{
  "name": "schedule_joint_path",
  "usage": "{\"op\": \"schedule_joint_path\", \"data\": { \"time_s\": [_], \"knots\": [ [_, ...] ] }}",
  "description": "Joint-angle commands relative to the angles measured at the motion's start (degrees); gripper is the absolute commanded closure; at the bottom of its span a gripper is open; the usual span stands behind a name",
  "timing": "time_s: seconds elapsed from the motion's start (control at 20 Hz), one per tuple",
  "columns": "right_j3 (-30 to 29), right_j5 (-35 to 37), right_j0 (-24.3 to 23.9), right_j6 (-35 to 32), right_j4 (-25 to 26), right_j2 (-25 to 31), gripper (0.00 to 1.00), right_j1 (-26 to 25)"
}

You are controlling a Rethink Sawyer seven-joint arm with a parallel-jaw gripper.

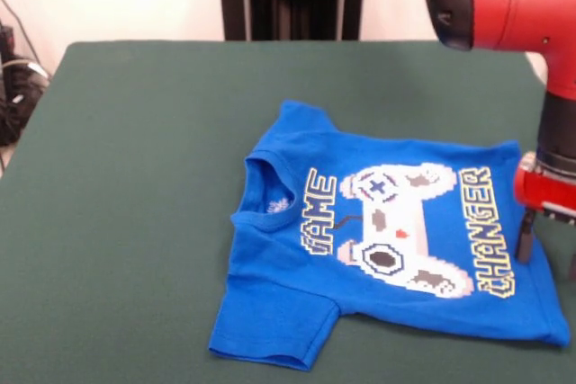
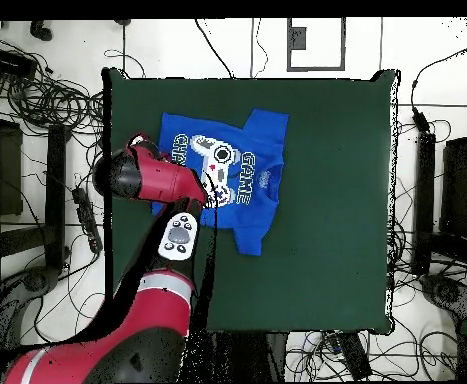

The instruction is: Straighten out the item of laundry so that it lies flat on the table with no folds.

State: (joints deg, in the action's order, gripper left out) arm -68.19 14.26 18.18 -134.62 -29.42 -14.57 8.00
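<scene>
Now we see the small bright blue short-sleeved T-shirt (image 1: 396,240) with its white-grey pixel controller print and yellow-outlined "GAME CHANGER" lettering lying print-up on the large dark green felt-covered table (image 1: 135,177), its collar to the left and its hem to the right in the front view. Our red and black gripper (image 1: 549,254) hangs at the right edge over the shirt's hem. One dark finger (image 1: 525,238) shows above the cloth; the claw is apart.
</scene>
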Motion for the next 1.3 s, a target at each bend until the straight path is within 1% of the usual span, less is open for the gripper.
{"op": "schedule_joint_path", "data": {
  "time_s": [0.05,0.1,0.15,0.25,0.4,0.75,1.0,1.15,1.3],
  "knots": [
    [-8.7,8.9,-0.1,-8.3,1.7,-1.8,0.0,5.0],
    [-9.7,8.7,-1.2,-6.5,2.6,-1.3,0.0,6.3],
    [-11.3,8.9,-3.3,-3.6,3.8,0.3,0.0,8.7],
    [-12.5,9.3,-5.4,-0.8,5.5,1.4,0.0,11.0],
    [-13.0,9.2,-7.7,1.1,7.6,3.5,0.0,13.2],
    [-12.1,10.3,-11.3,2.1,11.7,6.6,0.0,15.7],
    [-10.7,12.4,-11.7,1.5,13.6,6.4,0.0,17.1],
    [-9.6,14.1,-13.5,3.9,15.6,7.3,0.0,18.3],
    [-7.9,15.7,-14.3,4.7,17.5,6.7,0.0,18.5]
  ]
}}
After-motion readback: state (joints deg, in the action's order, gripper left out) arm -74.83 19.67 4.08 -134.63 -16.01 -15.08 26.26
